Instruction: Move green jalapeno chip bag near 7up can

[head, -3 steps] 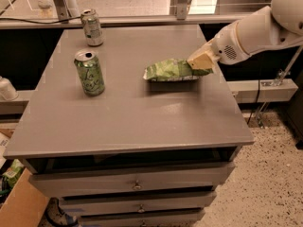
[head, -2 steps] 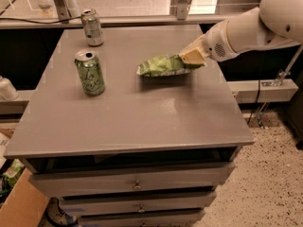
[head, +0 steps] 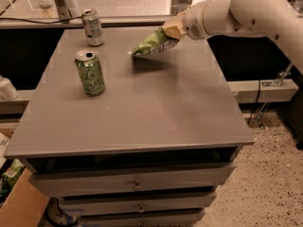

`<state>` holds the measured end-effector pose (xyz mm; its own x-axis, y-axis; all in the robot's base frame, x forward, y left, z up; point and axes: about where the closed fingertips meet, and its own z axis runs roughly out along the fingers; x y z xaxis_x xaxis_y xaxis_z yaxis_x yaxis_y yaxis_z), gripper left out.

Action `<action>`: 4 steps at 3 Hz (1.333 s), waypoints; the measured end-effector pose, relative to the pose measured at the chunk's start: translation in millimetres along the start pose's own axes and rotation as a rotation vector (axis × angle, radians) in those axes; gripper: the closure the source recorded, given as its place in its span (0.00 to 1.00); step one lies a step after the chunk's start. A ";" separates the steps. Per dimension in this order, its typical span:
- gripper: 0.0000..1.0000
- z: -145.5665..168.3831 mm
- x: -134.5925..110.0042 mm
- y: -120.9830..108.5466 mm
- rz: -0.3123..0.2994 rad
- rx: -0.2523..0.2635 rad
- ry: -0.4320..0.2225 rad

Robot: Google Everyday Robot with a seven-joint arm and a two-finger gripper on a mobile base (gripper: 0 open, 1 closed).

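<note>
The green jalapeno chip bag point(head: 152, 43) hangs from the gripper point(head: 173, 30), which is clamped on the bag's upper right end with its tan fingers point(head: 178, 25) drawn together on it. From there the bag slopes down and to the left of the gripper. It is crinkled, mid-green with pale markings, and its pale sealed end sits lowest, close over the table point(head: 156, 108). Whether that tip touches the surface cannot be told. A soft shadow lies just under the bag.

The white arm point(head: 246, 11) enters from the upper right and runs roughly level toward the left, ending at the gripper above the table's rear part.

Further left of the gripper, near the table's back edge, the 7up can point(head: 93, 27) stands upright, apart from the bag. The light-green patterned can point(head: 90, 73) stands upright lower left of the gripper, toward the front. Drawers point(head: 136, 182) sit under the tabletop.
</note>
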<state>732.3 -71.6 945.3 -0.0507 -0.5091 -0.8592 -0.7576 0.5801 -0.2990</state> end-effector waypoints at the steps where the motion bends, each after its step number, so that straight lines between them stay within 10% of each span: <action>1: 1.00 33.7 -27.3 -13.5 -0.030 0.026 -0.057; 4: 1.00 140.5 -51.6 4.5 -0.064 -0.031 -0.089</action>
<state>823.0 46.6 930.0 0.0554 -0.4856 -0.8724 -0.7776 0.5271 -0.3427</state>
